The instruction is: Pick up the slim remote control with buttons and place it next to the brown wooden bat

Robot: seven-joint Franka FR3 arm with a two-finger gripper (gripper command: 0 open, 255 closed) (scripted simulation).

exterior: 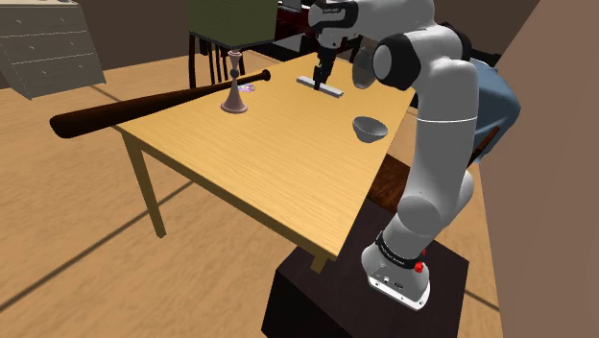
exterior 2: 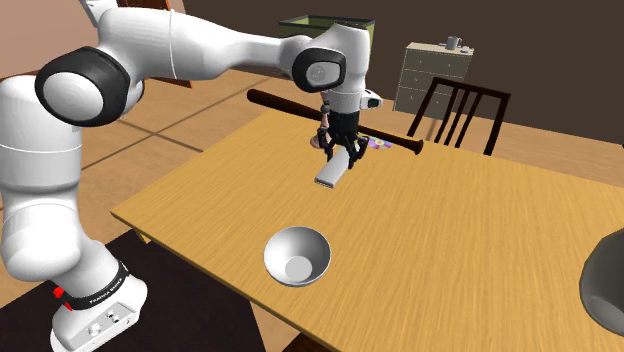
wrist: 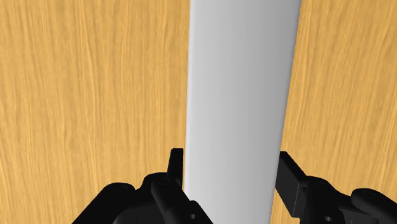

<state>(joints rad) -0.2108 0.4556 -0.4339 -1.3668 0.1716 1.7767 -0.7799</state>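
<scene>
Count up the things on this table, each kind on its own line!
Brown bat: 1
Grey remote: 1
Grey bowl: 1
Pink candlestick: 1
Small purple thing: 1
Dark round vessel, partly cut off: 1
Total: 6

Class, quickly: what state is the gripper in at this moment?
The gripper is closed, holding the remote clasped between its fingers.

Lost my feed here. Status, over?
Gripper shut on remote. Lift-off unclear. Candlestick stands beside bat, mind it.
</scene>
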